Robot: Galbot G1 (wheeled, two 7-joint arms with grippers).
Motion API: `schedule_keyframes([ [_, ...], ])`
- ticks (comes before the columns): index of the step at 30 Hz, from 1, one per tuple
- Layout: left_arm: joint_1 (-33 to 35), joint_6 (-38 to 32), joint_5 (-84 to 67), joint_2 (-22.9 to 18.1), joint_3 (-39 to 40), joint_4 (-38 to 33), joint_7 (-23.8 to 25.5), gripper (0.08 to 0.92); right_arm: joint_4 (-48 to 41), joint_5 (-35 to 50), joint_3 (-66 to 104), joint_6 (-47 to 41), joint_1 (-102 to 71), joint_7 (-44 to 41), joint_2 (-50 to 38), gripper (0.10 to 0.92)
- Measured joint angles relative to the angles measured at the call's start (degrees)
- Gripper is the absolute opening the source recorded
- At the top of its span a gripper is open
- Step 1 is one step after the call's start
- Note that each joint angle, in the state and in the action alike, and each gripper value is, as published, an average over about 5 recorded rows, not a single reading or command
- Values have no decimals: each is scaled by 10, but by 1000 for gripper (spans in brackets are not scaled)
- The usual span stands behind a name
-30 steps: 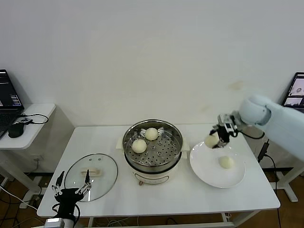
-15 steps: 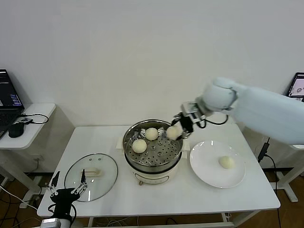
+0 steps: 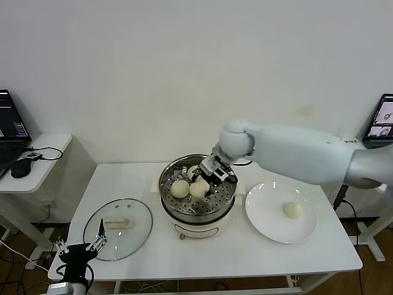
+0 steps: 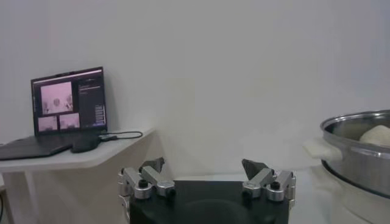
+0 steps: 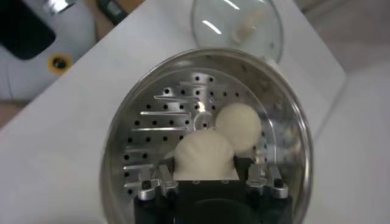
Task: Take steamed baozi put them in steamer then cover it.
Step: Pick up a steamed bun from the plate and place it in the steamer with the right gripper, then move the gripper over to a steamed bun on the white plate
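Note:
The steel steamer (image 3: 212, 208) stands mid-table on its white base. My right gripper (image 3: 202, 184) is inside it, shut on a cream-white baozi (image 3: 199, 188) held just above the perforated tray (image 5: 158, 128). A second baozi (image 3: 180, 188) lies beside it and a third (image 3: 191, 170) shows partly behind the fingers. The right wrist view shows the held baozi (image 5: 205, 156) between the jaws and one baozi (image 5: 244, 125) beyond. One baozi (image 3: 293, 210) lies on the white plate (image 3: 267, 218). The glass cover (image 3: 132, 232) lies on the table to the left. My left gripper (image 3: 80, 251) is open and empty by the front left corner.
A side table (image 3: 43, 166) with a laptop and a mouse stands to the left; the laptop also shows in the left wrist view (image 4: 67, 100). The steamer rim (image 4: 356, 125) shows at that view's edge. A second screen (image 3: 382, 117) is at the far right.
My right gripper has carried a baozi from above the plate leftward and down into the steamer. My left gripper has shifted a little leftward at the table's front left corner.

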Motion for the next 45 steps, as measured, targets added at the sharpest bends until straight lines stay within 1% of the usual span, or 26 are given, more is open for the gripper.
schedule_keyframes([
  [9, -3, 0, -3, 1, 1, 9, 0, 823, -19, -31, -16, 59, -2, -12, 23, 625],
  [19, -3, 0, -3, 1, 3, 10, -1, 823, -20, -33, -28, 83, 2, -27, 31, 630],
  [22, -4, -1, -3, 1, 3, 11, -1, 823, -20, -32, -29, 86, 5, -32, 31, 665],
  [26, -3, -1, -3, 1, 4, 11, -1, 823, -21, -30, -29, 87, 11, -39, 28, 768],
  [29, -3, -1, -3, 1, 3, 10, -1, 823, -20, -24, -25, 86, 18, -44, 23, 813],
  [37, -5, -1, -3, 4, 1, 6, -1, 823, -11, 1, 3, 55, 38, -56, -5, 823],
  [45, -6, -2, -3, 10, 0, 3, -1, 823, 21, 28, 33, -50, 54, -54, -85, 823],
])
